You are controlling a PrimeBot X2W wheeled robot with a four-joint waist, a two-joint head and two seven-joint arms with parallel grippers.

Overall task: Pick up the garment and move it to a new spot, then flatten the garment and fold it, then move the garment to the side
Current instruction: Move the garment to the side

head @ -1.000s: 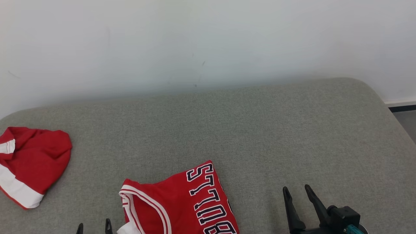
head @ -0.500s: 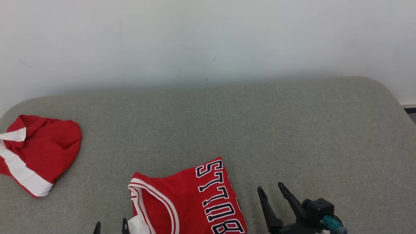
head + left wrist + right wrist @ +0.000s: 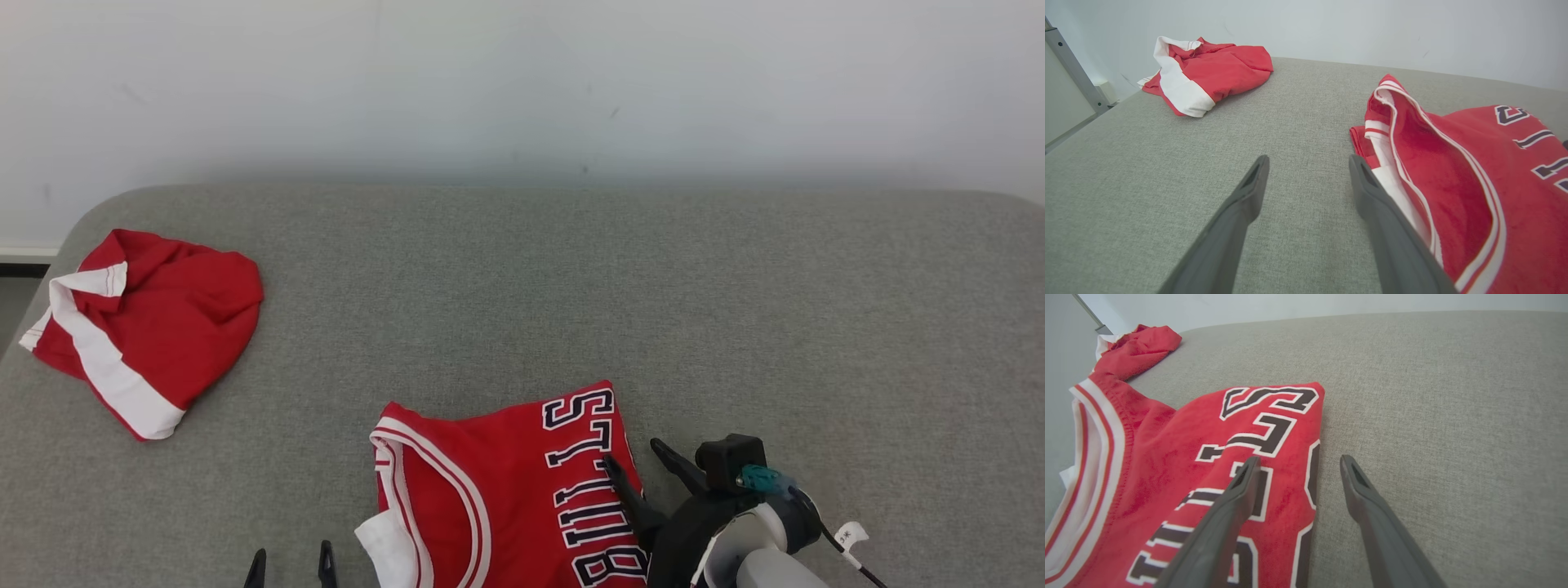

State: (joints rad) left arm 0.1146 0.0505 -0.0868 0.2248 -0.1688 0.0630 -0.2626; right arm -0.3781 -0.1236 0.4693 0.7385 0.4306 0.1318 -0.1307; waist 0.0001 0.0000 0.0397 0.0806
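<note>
The garment (image 3: 506, 490) is a red jersey with white trim and dark letters, lying folded on the grey padded surface (image 3: 571, 286) near the front edge. My right gripper (image 3: 633, 454) is open at the jersey's right edge. In the right wrist view the right gripper (image 3: 1298, 458) has one finger over the lettered cloth (image 3: 1208, 465) and the other over bare padding. My left gripper (image 3: 292, 552) is open just left of the jersey's striped neckline. The left gripper (image 3: 1308, 160) holds nothing, and the garment (image 3: 1453, 171) lies beside its right finger.
A second red and white garment (image 3: 155, 327) lies crumpled at the far left of the surface, also seen in the wrist views (image 3: 1216, 75) (image 3: 1139, 347). A pale wall runs behind. The surface's rounded left corner (image 3: 65, 237) drops to the floor.
The head camera has turned, shifting the whole picture to the right. My right gripper has moved left to the jersey's right edge. The left gripper keeps its place beside the neckline.
</note>
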